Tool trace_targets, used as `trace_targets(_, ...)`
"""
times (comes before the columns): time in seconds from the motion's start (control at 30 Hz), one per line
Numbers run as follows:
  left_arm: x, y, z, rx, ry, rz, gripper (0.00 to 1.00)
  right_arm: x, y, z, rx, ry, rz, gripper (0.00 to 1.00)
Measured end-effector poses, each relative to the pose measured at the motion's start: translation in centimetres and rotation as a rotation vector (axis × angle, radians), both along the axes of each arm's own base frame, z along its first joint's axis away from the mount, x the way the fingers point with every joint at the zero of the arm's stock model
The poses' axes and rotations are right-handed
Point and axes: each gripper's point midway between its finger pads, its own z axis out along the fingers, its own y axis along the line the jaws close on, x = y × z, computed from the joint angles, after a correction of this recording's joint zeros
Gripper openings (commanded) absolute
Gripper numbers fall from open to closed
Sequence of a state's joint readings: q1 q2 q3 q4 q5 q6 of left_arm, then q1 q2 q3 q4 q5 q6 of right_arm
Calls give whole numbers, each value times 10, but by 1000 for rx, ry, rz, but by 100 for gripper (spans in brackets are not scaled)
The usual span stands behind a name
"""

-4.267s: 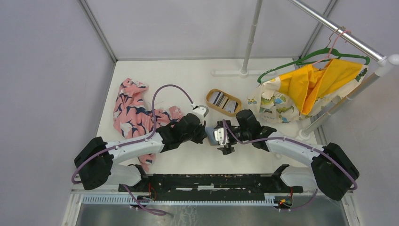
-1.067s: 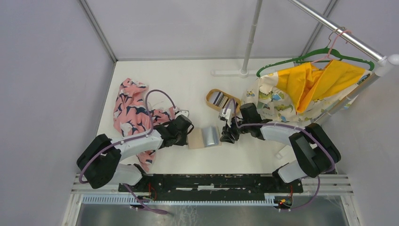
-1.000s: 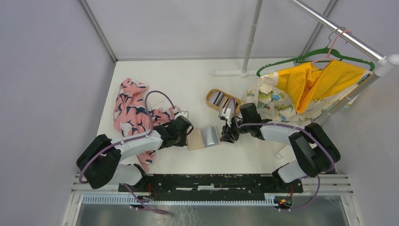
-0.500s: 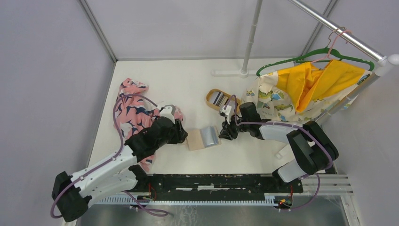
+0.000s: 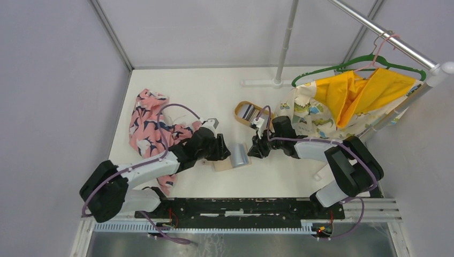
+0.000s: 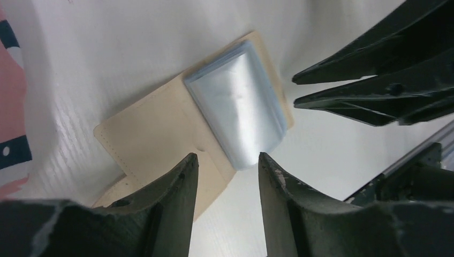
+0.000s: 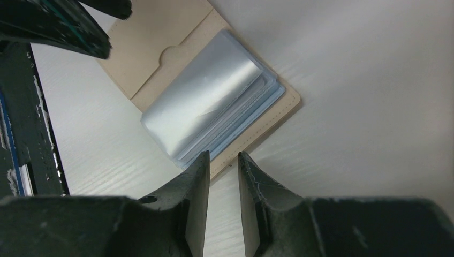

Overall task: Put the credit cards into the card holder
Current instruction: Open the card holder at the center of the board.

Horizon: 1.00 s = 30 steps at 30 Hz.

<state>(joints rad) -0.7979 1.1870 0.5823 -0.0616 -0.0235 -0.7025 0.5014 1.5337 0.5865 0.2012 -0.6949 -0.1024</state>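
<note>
Card holder: flat tan folding wallet point(image 5: 239, 156), open between both grippers, grey-blue sleeves up.
Cards: dark and pale credit cards point(image 5: 249, 112) in oval wooden-rimmed tray point(image 5: 236, 111), behind right wrist.
Nearby: pink patterned cloth point(image 5: 145, 120) beside left arm.
Left gripper point(image 6: 227, 160): low over the tan flap, fingers spread, empty.
Right gripper point(image 7: 223, 158): at sleeve edge, fingers slightly parted, empty.

Left tool point(image 6: 227, 160) and right tool point(image 7: 223, 158) point toward each other (both jaws parted).
</note>
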Motion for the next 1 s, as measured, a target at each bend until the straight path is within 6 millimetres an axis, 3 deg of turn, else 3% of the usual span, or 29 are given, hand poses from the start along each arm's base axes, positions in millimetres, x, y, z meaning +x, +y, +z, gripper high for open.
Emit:
trace_targets(0.17, 3, -7, -30, 54, 52, -6, 66, 2, 2, -4, 14, 85, -74, 31)
trace_targets(0.57, 4, -29, -44, 66, 53, -39, 82, 3, 2, -18, -23, 157, -166, 26)
trace_targets(1.0, 12, -47, -55, 161, 44, -27, 86, 1, 5, -20, -51, 151, -152, 27)
